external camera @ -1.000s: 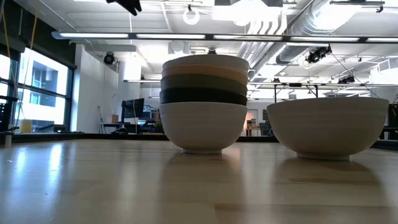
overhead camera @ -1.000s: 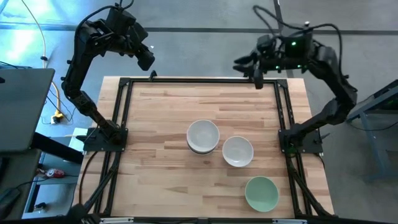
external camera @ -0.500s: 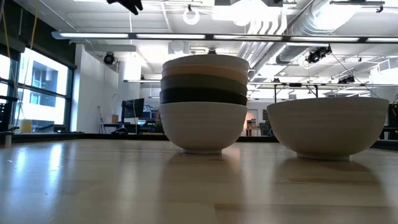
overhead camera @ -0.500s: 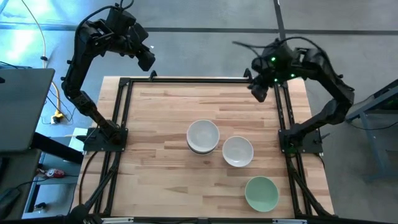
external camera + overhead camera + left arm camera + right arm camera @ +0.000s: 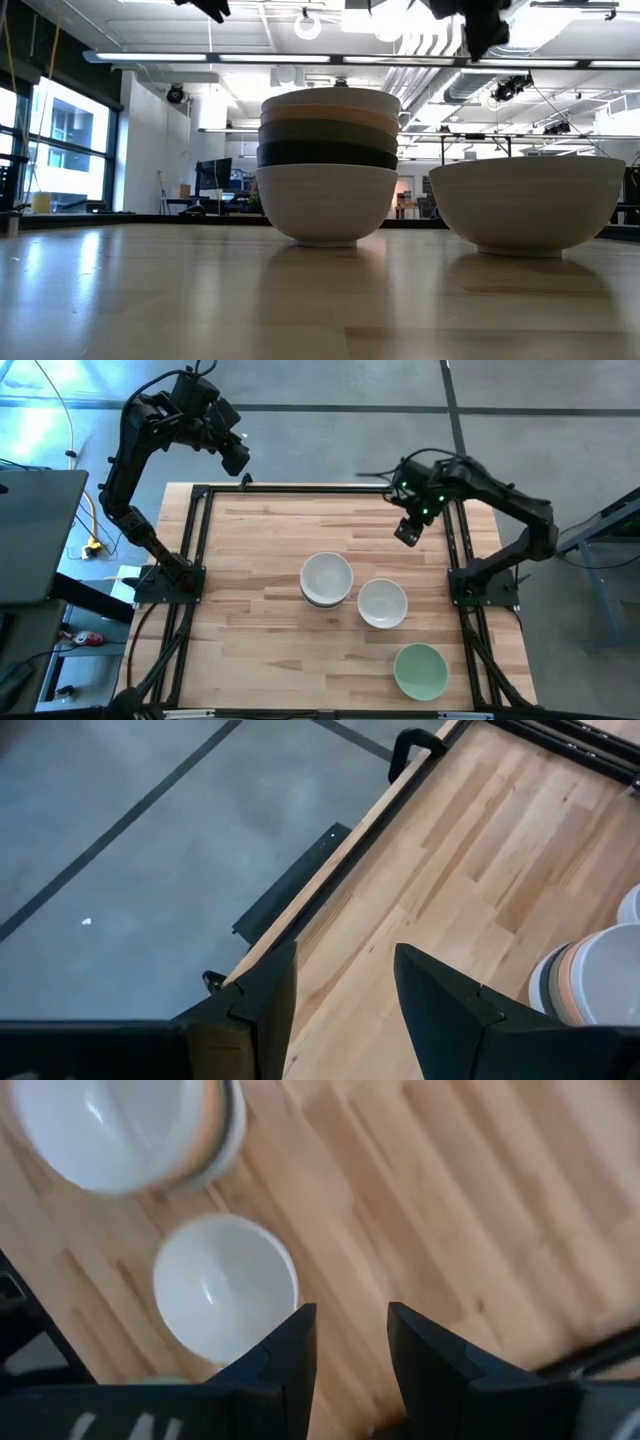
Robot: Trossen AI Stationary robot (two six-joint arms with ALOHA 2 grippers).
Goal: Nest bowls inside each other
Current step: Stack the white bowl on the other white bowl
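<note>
Stack [image 5: 326, 579] holds five bowls; I hover the right gripper [image 5: 406, 533], jaws apart and empty, over the worktop [image 5: 260, 600]. Next I must grip the loose white bowl [image 5: 382, 603]; left gripper [image 5: 236, 458] waits, jaws apart.

Two dark, matte black jointed arms are seen, built of boxy segments and rounded joints. Thin black cables are looped along the links. Small green lights are lit on the right arm's wrist. Each gripper is formed of two flat, dark, angular fingers.
</note>
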